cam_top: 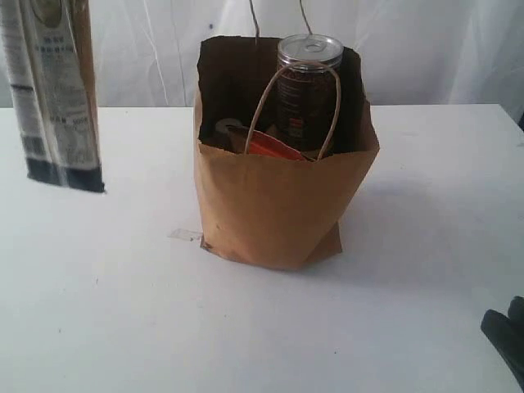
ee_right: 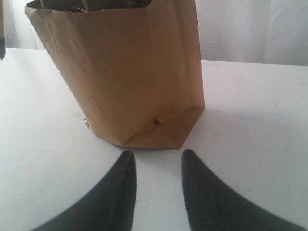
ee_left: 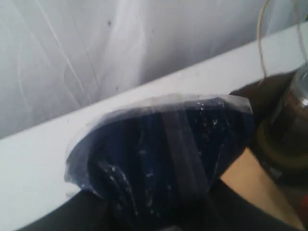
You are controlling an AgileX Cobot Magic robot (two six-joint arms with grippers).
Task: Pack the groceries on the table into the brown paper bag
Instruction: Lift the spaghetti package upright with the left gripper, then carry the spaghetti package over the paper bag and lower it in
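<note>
1. The left pincer (ee_left: 159, 214) grasps the pasta packet (cam_top: 53, 90), which hangs in the air left of the paper bag (cam_top: 278, 205).
2. The right pincer (ee_right: 158, 156) is released and empty, low over the counter (cam_top: 98, 311) before the bag.
3. A tin (cam_top: 309, 90) stands inside the bag.

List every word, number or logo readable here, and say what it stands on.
Pasta packet: rows of pale print on its face, too blurred to read.
Silver-topped jar: dark label with a small red mark, unreadable.
Pouch, orange label: no letters can be made out.
Brown paper bag: plain, no print seen.
</note>
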